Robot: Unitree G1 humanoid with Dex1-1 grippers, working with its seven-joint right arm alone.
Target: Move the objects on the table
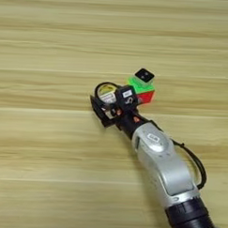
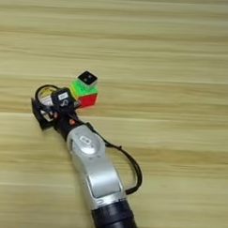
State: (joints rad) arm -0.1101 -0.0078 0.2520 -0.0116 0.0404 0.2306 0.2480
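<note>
- Near centre of the left eye view, the black tape roll [image 1: 105, 93] is above the surface [image 1: 48, 146], touching the puzzle cube [image 1: 144, 91] at its 3 o'clock; a black cube [image 1: 144, 76] sits atop.
- Right eye view: the right gripper [image 2: 46, 109] has its jaws around the roll; whether clamped, I cannot tell. The roll is probably light and stiff: grip across the rim.

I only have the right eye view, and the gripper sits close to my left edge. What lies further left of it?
Observer: In the left eye view, a broad stretch of table continues to the left of the right gripper and the black tape roll.
Operator: Is anything lying there that I could hit?
Observer: No. That stretch shows only wood grain out to the picture's left edge.
</note>
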